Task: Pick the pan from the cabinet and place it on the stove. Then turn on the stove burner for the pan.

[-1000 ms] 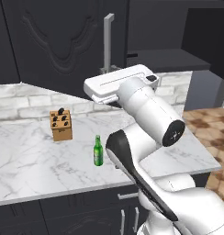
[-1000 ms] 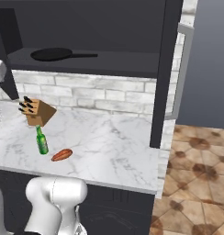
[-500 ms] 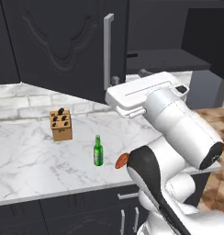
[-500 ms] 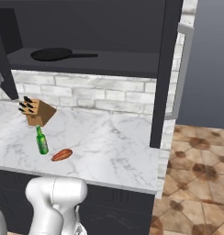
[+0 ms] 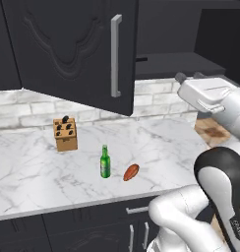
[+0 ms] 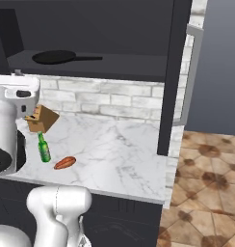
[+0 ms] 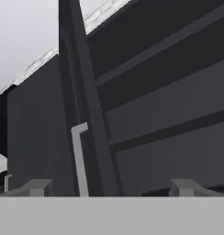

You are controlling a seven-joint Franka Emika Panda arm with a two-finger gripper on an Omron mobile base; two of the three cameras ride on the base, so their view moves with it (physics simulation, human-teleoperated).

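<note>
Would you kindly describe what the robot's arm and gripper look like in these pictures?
The arm is made of glossy white, rounded shells with dark, nearly black bands at the joints. Its hand is a blocky white housing with two small grey knobs at one end, and the gripper ends in two small, squarish grey finger tips. No cables show, but there is small lettering on one dark band.

The pan is lying flat on the lowest shelf of the open cabinet, at about eleven o'clock, its thin handle pointing toward three o'clock. Below, on the marble counter, a knife block is leaning at nine o'clock; a green bottle is standing upright just beneath it, and a sausage is lying beside the bottle.
</note>
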